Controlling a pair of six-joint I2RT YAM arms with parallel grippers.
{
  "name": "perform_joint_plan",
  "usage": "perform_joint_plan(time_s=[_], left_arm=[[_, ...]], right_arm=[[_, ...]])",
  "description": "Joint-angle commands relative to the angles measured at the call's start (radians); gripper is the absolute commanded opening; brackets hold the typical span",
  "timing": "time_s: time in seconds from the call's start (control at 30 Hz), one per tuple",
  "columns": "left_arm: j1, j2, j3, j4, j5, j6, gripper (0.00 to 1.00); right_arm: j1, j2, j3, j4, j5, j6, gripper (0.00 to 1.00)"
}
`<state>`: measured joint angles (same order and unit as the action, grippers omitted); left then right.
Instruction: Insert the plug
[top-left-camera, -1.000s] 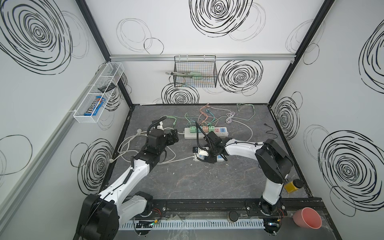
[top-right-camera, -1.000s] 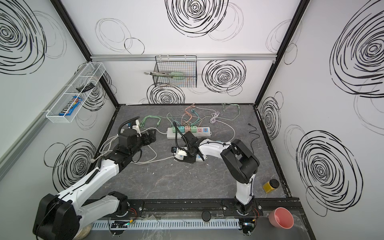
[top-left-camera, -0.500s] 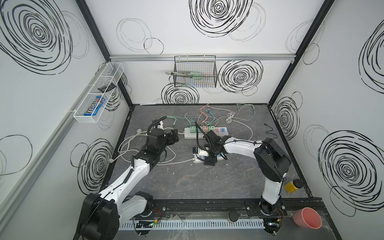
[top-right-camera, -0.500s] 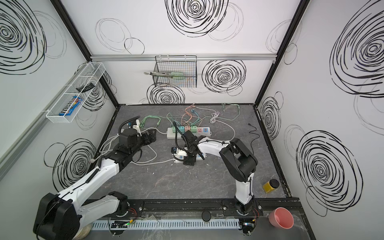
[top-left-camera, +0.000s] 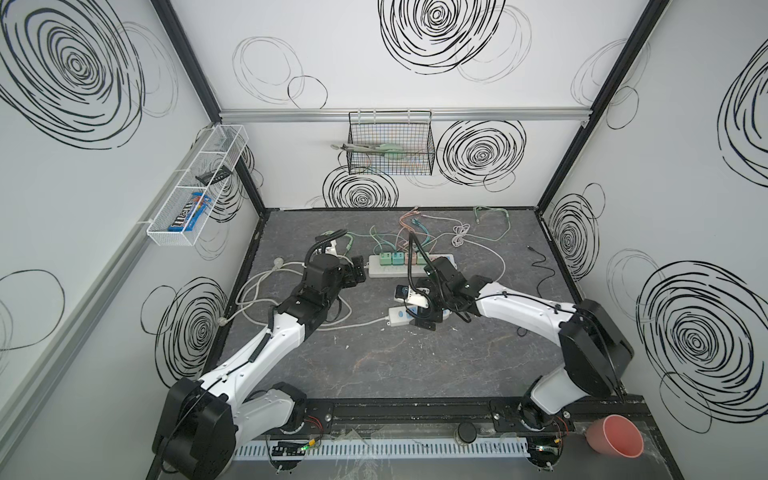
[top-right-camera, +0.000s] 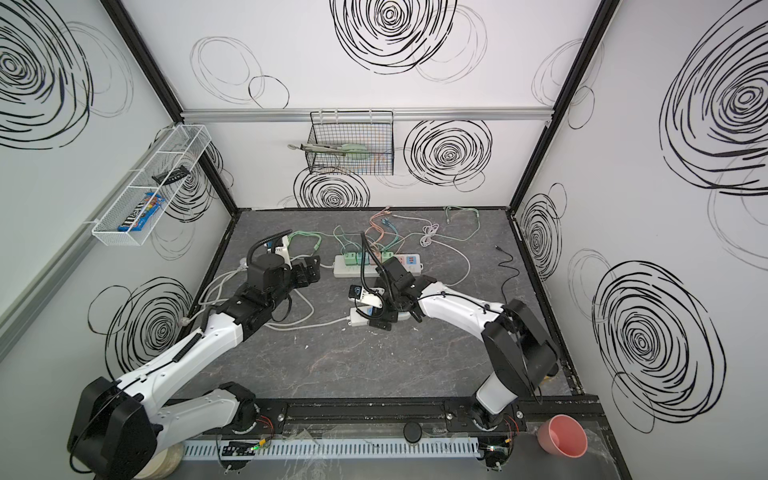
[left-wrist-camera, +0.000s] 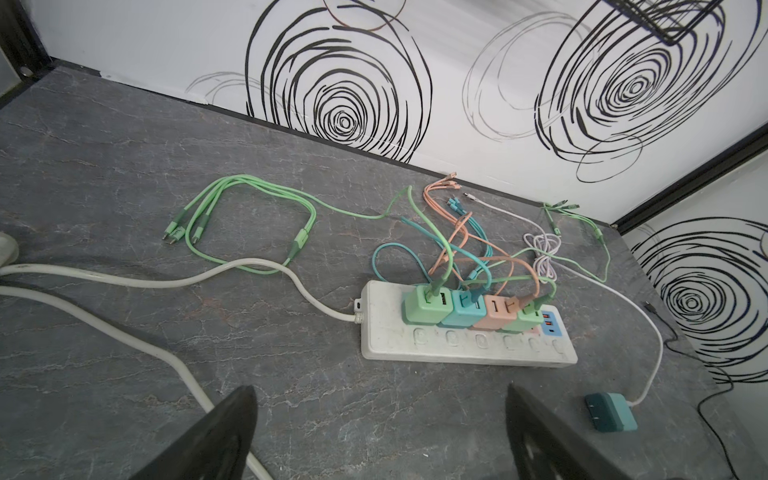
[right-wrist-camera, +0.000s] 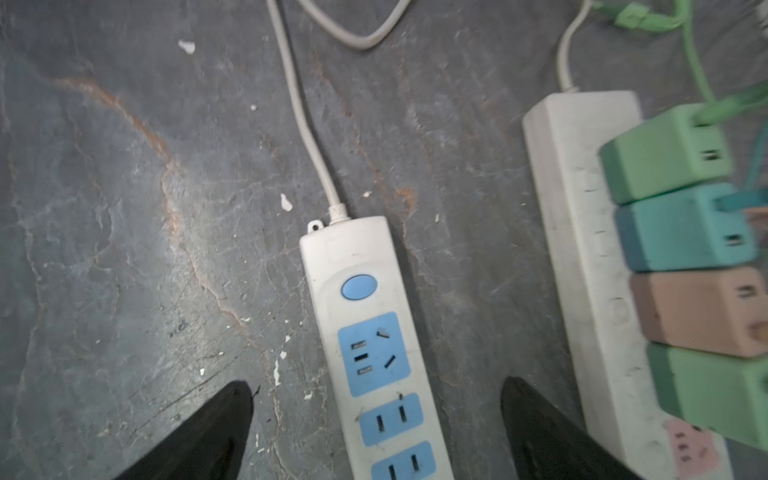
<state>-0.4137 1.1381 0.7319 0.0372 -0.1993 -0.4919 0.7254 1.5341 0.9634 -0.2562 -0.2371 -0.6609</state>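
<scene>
Plug (left-wrist-camera: 611, 411), the teal one as far as I can tell, lies loose on the desk (left-wrist-camera: 104, 145) near the long strip (left-wrist-camera: 457, 349), now that my right fingers (right-wrist-camera: 216, 428) have spread wide and empty above the small strip (right-wrist-camera: 353, 257), left fingers (left-wrist-camera: 220, 428) likewise, so insertion is undone.

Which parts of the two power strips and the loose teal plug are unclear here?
- Blue-socket strip: right wrist view's edge cuts its end away from the cord; in both top views the right arm covers most of it.
- Long strip: button markings too small, left wrist view.
- Teal plug: cannot be found in either top view; perhaps under that arm.
</scene>
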Motion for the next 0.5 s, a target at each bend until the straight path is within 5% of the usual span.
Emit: perform_joint_plan(time_s=[0.0, 0.23, 0.47], left_arm=[[-0.045, 0.02, 0.05, 0.012, -0.081, 0.042, 0.96], [-0.172, 0.055, 0.099, 0.014, -0.237, 0.135, 0.96], [-0.215, 0.093, 0.124, 0.02, -0.265, 0.153, 0.96]], right_arm=[[-0.03, -0.089, -0.07, 0.202, 0.042, 0.11, 0.97], [-0.113, -0.238, -0.176, 0.531, 0.292, 0.413, 0.97], [-0.297, -0.248, -0.113, 0.467, 0.29, 0.731, 0.97]])
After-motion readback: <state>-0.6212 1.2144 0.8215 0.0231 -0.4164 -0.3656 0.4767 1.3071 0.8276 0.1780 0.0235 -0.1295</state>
